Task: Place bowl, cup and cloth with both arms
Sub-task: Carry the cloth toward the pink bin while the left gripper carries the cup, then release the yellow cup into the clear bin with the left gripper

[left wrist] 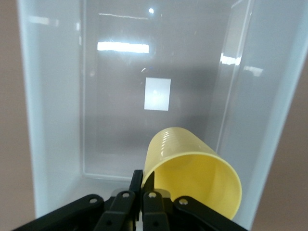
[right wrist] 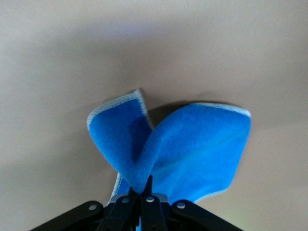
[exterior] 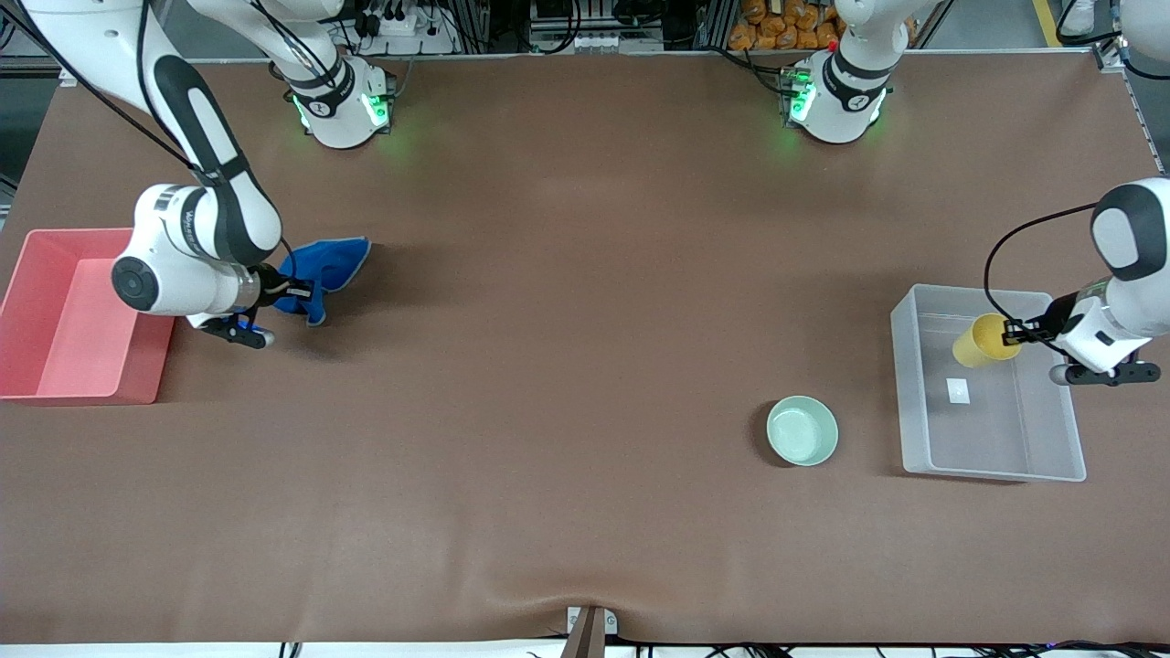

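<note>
The yellow cup (exterior: 983, 340) hangs tilted over the clear bin (exterior: 1069, 461), its rim pinched by my left gripper (exterior: 1013, 334), which is shut on it. In the left wrist view the cup (left wrist: 192, 175) shows its open mouth above the bin's floor, with the left gripper (left wrist: 143, 180) clamped on its wall. My right gripper (exterior: 294, 294) is shut on a fold of the blue cloth (exterior: 329, 267), which lies bunched on the table beside the pink bin. In the right wrist view the cloth (right wrist: 187, 149) rises from the right gripper (right wrist: 143, 185). The mint green bowl (exterior: 803, 430) sits alone on the table, nearer the front camera than the clear bin's inner corner.
A pink bin (exterior: 27, 306) stands at the right arm's end of the table. The clear bin holds a small white label (exterior: 957, 390) on its floor. The brown table mat (exterior: 567, 366) stretches between the two bins.
</note>
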You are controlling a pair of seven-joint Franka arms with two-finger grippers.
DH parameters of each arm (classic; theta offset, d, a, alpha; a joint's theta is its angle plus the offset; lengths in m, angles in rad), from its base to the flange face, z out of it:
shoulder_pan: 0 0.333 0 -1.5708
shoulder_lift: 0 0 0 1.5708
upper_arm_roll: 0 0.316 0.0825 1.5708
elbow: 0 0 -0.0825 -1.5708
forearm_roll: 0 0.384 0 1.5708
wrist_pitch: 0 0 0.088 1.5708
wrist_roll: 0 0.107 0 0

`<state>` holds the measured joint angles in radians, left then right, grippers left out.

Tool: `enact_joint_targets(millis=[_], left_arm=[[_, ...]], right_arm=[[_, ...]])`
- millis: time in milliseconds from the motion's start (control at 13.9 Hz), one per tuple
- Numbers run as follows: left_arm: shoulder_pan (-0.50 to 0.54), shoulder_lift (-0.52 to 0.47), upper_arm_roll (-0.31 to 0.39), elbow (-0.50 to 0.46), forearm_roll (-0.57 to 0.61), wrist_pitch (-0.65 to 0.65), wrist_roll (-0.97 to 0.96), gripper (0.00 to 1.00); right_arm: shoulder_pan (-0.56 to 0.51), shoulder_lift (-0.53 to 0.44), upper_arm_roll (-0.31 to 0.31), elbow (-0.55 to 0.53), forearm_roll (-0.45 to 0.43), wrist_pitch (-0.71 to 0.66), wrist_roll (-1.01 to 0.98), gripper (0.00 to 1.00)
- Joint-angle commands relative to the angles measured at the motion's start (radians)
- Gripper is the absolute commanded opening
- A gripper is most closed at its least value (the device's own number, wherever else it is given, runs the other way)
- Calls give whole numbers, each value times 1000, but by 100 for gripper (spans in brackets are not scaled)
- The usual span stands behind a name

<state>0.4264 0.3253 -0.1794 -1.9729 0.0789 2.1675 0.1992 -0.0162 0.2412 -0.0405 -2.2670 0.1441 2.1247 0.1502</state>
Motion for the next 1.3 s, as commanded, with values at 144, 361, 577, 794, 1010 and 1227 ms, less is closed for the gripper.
enact_joint_targets(millis=[144, 361, 577, 794, 1010, 1227], left_arm=[[44, 38, -15, -26, 13, 31, 147, 0], [58, 66, -15, -27, 13, 51, 233, 0], [72, 87, -17, -24, 12, 60, 244, 20], [68, 86, -20, -18, 10, 58, 244, 100], [66, 37, -23, -6, 10, 48, 246, 100], [66, 9, -67, 92, 10, -32, 247, 100]], right_arm=[[13, -59, -7, 60, -78, -28, 3, 0], [2, -95, -13, 124, -107, -67, 8, 0], [1, -100, -18, 269, -121, -222, 6, 0], [-2, -135, -29, 369, -178, -336, 9, 0], [-2, -160, -39, 435, -184, -374, -1, 0], [-5, -178, -45, 490, -256, -374, -33, 0]])
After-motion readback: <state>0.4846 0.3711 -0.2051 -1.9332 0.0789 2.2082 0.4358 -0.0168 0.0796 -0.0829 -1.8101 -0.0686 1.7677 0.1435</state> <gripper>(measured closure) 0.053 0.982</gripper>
